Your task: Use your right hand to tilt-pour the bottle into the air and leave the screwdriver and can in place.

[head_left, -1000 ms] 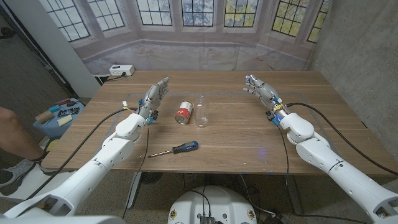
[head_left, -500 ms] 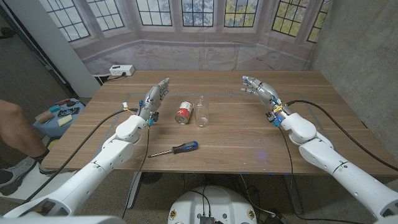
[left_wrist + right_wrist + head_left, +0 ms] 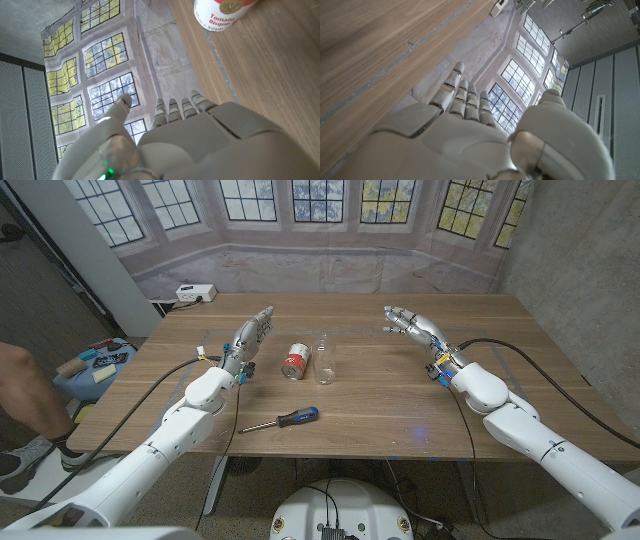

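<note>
A clear bottle point(image 3: 323, 358) stands upright near the middle of the wooden table point(image 3: 380, 395). Just left of it is a red and white tomato bisque can point(image 3: 295, 361), also seen in the left wrist view point(image 3: 221, 14). A screwdriver with a blue and black handle point(image 3: 282, 420) lies nearer the front edge. My right hand point(image 3: 414, 326) hovers open above the table, well to the right of the bottle, fingers spread point(image 3: 465, 97). Left of the can, my left hand point(image 3: 248, 337) stands open with straight fingers point(image 3: 175, 107), holding nothing.
A white power strip point(image 3: 195, 293) sits at the table's far left corner. A person's leg point(image 3: 25, 395) shows at the left picture edge, beside a blue stool with small items point(image 3: 95, 365). Black cables run along both arms.
My right hand has shifted a little to the left, toward the bottle. The person at the left edge has moved. The bottle, can, screwdriver and left hand are unchanged.
</note>
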Controlling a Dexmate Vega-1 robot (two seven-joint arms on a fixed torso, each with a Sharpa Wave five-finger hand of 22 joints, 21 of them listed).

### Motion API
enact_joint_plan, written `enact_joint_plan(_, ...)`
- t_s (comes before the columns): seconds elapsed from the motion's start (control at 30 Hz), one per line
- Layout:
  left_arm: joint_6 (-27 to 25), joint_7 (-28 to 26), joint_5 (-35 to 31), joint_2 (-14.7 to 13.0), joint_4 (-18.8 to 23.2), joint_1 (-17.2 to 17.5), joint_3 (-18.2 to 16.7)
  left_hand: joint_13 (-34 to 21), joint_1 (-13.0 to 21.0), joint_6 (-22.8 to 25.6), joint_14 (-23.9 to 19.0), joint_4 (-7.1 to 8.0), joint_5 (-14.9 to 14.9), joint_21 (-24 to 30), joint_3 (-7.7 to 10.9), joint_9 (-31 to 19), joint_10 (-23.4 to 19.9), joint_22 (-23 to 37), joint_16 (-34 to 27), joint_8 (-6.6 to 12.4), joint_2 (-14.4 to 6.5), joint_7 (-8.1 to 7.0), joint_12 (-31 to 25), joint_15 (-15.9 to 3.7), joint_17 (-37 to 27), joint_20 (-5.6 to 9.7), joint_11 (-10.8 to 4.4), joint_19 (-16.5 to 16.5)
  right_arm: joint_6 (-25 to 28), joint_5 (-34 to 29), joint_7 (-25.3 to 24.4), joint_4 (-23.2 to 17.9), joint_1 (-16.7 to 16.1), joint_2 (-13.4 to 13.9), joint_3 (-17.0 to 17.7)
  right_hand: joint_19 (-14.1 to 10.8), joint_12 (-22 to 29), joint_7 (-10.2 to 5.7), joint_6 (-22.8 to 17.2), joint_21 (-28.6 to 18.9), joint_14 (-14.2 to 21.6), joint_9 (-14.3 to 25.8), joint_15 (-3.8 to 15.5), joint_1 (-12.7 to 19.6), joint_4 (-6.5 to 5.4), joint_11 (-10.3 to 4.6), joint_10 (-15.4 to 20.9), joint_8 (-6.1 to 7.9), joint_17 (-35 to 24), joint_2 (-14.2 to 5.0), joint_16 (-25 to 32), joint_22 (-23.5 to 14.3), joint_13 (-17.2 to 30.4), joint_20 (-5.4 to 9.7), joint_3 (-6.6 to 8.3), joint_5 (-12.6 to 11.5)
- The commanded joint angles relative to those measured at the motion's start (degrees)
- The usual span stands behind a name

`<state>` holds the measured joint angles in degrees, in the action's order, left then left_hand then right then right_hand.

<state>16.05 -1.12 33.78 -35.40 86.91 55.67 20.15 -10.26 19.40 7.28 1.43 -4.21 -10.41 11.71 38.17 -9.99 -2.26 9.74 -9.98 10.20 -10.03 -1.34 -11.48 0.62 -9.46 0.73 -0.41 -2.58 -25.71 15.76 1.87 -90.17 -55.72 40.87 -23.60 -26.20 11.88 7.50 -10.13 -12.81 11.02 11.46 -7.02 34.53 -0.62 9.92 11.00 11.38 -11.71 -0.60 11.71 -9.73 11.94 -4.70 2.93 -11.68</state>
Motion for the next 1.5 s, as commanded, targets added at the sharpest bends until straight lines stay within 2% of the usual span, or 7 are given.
enact_joint_plan(0.03, 0.2, -1.4, 0.1, -0.4, 1.0, 1.6, -0.7, -0.2, 0.6, 0.3, -0.3, -0.31, -0.3, -0.2, 0.08, -0.3, -0.5, 0.3, -0.4, 0.47, -0.2, 0.0, -0.1, 0.34, -0.1, 0.09, 0.05, -0.7, 0.5, -3.8, 0.3, -1.1, 1.2, 0.6, -2.1, -0.7, 0.5, 3.73, -0.8, 0.2, 0.3, 0.0, -0.88, -0.3, 0.26, 0.99, 0.8, 0.32, 0.1, 1.38, 0.1, -0.1, 0.0, 0.13, -0.36, -0.5)
enact_joint_plan(0.2, 0.3, -1.6, 0.3, -0.4, 1.0, 1.8, -1.0, -0.2, 0.7, 0.3, -1.5, -0.25, -0.3, -0.2, -0.11, -0.3, -0.6, 0.3, -0.8, 0.44, -0.2, -0.01, -0.1, 0.65, -0.2, 0.07, 0.31, -0.8, 0.5, -5.0, -0.2, -1.0, 1.7, 0.0, -2.7, -1.0, 0.6, 4.15, -1.4, 0.4, 0.1, 0.0, -1.69, -0.4, 0.47, 1.27, 1.4, 0.53, 0.3, 1.8, 0.0, 0.0, 0.1, -0.25, -0.59, -0.6)
enact_joint_plan(0.4, 0.3, -1.1, 0.6, -0.6, 0.8, 1.8, -1.2, -0.2, 0.8, 0.3, -2.7, -0.25, -0.3, -0.2, -0.33, -0.3, -0.7, 0.3, -1.1, 0.42, -0.2, 0.01, -0.2, 1.12, -0.3, 0.03, 0.31, -0.9, 2.0, -6.2, -1.1, -2.0, 1.8, -0.4, -3.2, -1.1, 0.9, 4.31, -1.4, 0.7, 1.8, 0.0, -1.71, -0.5, 0.65, 1.33, 2.4, 0.49, 0.3, 1.88, 0.5, 0.0, 0.1, -0.87, -0.7, -0.8)
enact_joint_plan(0.57, 0.5, -0.6, 0.9, -0.8, 0.7, 2.0, -1.4, -0.2, 0.9, 0.4, -3.3, -0.33, -0.3, -0.2, -0.4, -0.3, -0.8, 0.3, -1.2, 0.43, -0.2, 0.17, -0.2, 1.34, -0.2, -0.03, 0.25, -1.0, 2.4, -7.5, -2.2, -2.8, 1.6, -0.6, -3.5, -1.5, 1.1, 4.33, -1.5, 0.8, 3.2, 0.0, -0.94, -0.3, 0.82, 0.9, 3.2, 0.44, 0.3, 1.72, 1.0, 0.0, 0.1, -0.88, -0.62, -1.1)
enact_joint_plan(0.67, 0.6, -0.6, 1.2, -1.0, 1.0, 2.4, -1.6, -0.2, 1.0, 0.4, -3.6, -0.39, -0.3, -0.1, -0.43, -0.3, -0.8, 0.3, -1.3, 0.43, -0.2, 0.11, -0.2, 1.44, -0.2, -0.03, 0.31, -1.1, 2.8, -7.7, -2.5, -3.5, 1.3, -0.6, -3.6, -0.9, 1.0, 4.23, -1.9, 1.4, 6.4, -0.1, 0.39, -0.3, 1.05, 0.54, 3.9, 0.49, 0.2, 1.63, 2.1, 0.0, 0.0, -0.28, -0.65, -1.3)
enact_joint_plan(1.1, 1.5, -0.7, 1.5, -2.4, 2.9, 5.1, -2.8, -0.2, 1.3, 0.3, -4.1, -0.6, -0.3, -0.2, -0.51, -0.3, -1.0, 0.3, -1.1, 0.39, -0.1, 0.08, -0.2, 1.54, -0.2, -0.07, 0.28, -1.1, 0.1, -9.0, -1.7, -3.7, 0.7, -1.2, -5.1, 0.1, 0.5, 4.34, -1.8, 1.9, 4.9, -0.1, -0.11, 0.3, 1.81, 0.93, 3.1, 0.38, 0.4, 2.22, 1.1, 0.0, 0.1, -0.06, -0.76, -1.6)
enact_joint_plan(1.5, 2.2, -0.8, 1.1, -3.3, 3.9, 6.3, -3.6, -0.2, 1.5, 0.2, -4.1, -0.7, -0.3, -0.2, -0.62, -0.4, -1.0, 0.3, -0.9, 0.36, -0.2, 0.19, -0.2, 1.6, -0.2, -0.09, 0.32, -1.1, -1.5, -10.3, 0.1, -2.4, 1.7, -2.0, -7.0, 1.7, -0.5, 4.3, 0.9, 2.2, 2.2, 0.0, -0.6, 0.7, 2.59, 1.14, 0.5, -0.44, 0.4, 3.09, -0.3, -0.1, 0.5, -0.05, -1.09, -2.4)
